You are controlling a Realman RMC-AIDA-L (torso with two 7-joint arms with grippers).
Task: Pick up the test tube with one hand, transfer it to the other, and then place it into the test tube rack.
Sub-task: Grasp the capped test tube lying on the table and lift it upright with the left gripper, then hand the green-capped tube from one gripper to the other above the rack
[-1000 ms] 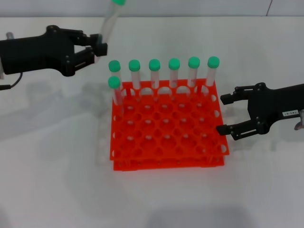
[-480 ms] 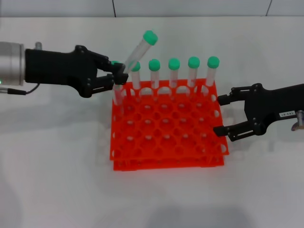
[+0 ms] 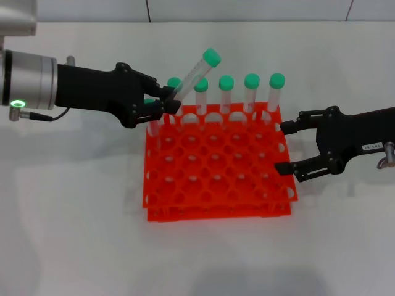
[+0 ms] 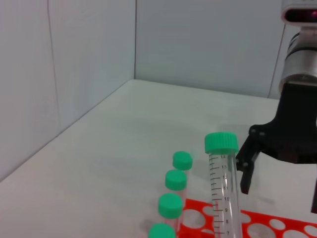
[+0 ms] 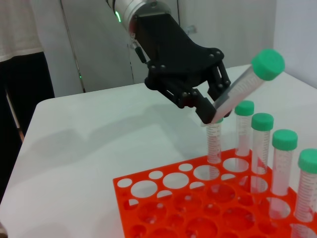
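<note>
The left gripper (image 3: 168,102) hovered over the back-left corner of the rack (image 3: 216,185), its jaws clamped on the lower end of the tube (image 3: 196,71). The tube slanted up and to the right from the jaws, green cap uppermost, above the row of racked tubes (image 3: 251,92); its tip seemed hidden between the jaws. The right gripper (image 3: 285,148) hung at the rack's right edge, jaws wide apart and empty, well apart from the tube, over the white bench (image 3: 74,234).
</note>
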